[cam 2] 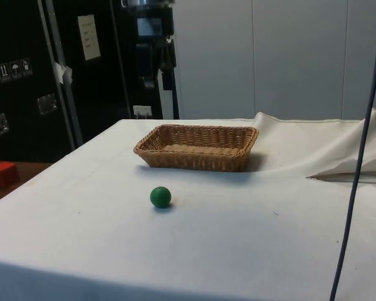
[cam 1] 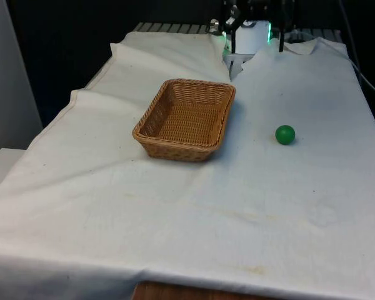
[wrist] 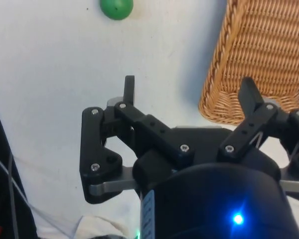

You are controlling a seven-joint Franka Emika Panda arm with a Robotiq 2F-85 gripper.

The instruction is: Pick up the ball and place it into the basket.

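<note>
Green and round, the ball lies free on the white cloth of the table, near the edge on the front view's right and about midway along it, well apart from the basket. Wicker, shallow and rectangular, the basket sits nearer the table's middle, upright, with nothing in it. Neither touches the other, and bare cloth lies between them. The gripper hangs high over the middle of the table, well apart from the ball, its two fingers spread wide with nothing between them; in the side view it shows up by the dark cabinets, above and in front of the basket. The step in hand looks like the reach, so the task is at its start. To do it well, bring the claw straight above the ball before lowering, so the ball sits centred between the fingers and not against one of them. Come down vertically and stop just short of the cloth, since a ball nudged from the side will likely roll, and the near edge gives it little room. Close gently at the ball's widest part; a pinch above it would likely squeeze it out downward. The cloth is loose and wrinkled toward the robot's end, so dragging the fingertips may bunch it.
</note>
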